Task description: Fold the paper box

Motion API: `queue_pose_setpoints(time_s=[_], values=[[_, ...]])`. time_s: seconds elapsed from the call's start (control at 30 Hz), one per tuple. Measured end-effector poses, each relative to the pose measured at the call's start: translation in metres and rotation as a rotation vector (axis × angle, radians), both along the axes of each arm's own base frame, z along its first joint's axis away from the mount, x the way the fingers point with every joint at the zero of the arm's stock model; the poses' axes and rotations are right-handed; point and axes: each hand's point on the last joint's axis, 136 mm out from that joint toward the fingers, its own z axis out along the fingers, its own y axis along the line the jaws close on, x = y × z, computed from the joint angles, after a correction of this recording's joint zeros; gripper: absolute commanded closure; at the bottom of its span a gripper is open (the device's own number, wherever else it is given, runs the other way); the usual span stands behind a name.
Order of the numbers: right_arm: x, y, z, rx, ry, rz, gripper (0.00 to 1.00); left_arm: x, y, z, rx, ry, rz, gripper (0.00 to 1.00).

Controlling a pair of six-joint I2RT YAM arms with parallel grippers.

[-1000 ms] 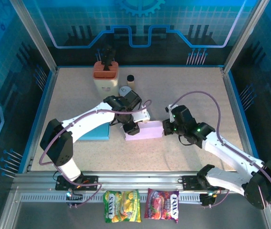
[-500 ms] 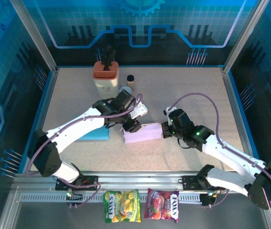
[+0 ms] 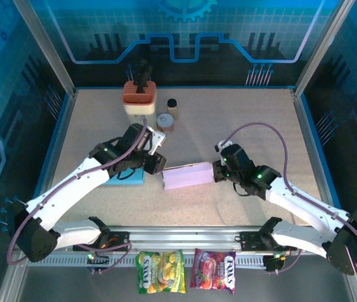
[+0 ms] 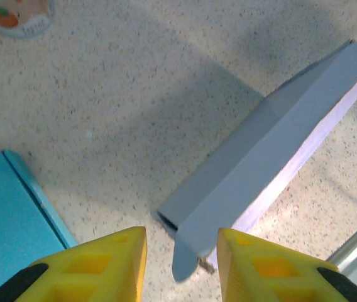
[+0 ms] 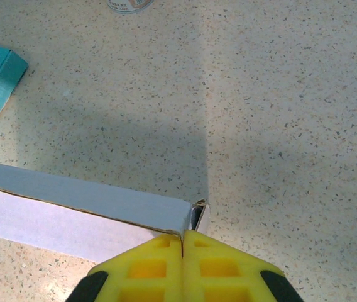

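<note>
Right hand [image 3: 216, 171] [image 5: 183, 236]: fingers pressed together, tips against the right end of the paper box [image 3: 188, 176] [image 5: 71, 217] (a small flap stands up just there).
Left hand [image 3: 155, 163] [image 4: 181, 242]: fingers spread, hovering off the box's left end, gripping nothing.
Paper box [image 4: 273, 157]: lilac, long, lying on the desk [image 3: 241, 126] between both hands; left end open, tab loose.
Teal carton [image 3: 128, 176] [image 4: 9, 207]: flat, just left of the box.

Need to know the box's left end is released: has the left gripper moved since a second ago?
Yes. The left gripper has pulled leftward off the paper box, toward the blue box.
</note>
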Motion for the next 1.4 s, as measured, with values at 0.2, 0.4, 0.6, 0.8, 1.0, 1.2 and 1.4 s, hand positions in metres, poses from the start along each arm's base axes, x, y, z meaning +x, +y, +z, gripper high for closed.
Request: queue_pose_setpoints(time_s=[0.2,0.4,0.6,0.8,1.0,1.2,1.4], values=[[0.000,0.000,0.000,-0.002,-0.001,-0.002,1.00,-0.021,0.003,-0.004,-0.027,0.047,-0.035,0.63],[0.001,0.000,0.000,-0.003,-0.001,-0.003,1.00,-0.027,-0.001,-0.013,-0.029,0.090,-0.062,0.63],[0.001,0.000,0.000,-0.004,0.000,-0.003,1.00,-0.025,-0.003,-0.025,-0.007,0.127,-0.066,0.66],[0.001,0.000,0.000,-0.004,0.001,-0.003,1.00,-0.024,-0.004,-0.034,0.018,0.145,-0.080,0.72],[0.002,0.001,0.000,-0.005,0.000,-0.003,1.00,-0.023,-0.004,-0.036,0.026,0.145,-0.081,0.78],[0.002,0.001,0.000,-0.004,0.000,-0.003,1.00,-0.021,-0.003,-0.043,0.045,0.160,-0.076,0.85],[0.002,0.002,0.000,-0.004,-0.001,0.000,1.00,-0.019,-0.004,-0.044,0.047,0.163,-0.072,0.92]])
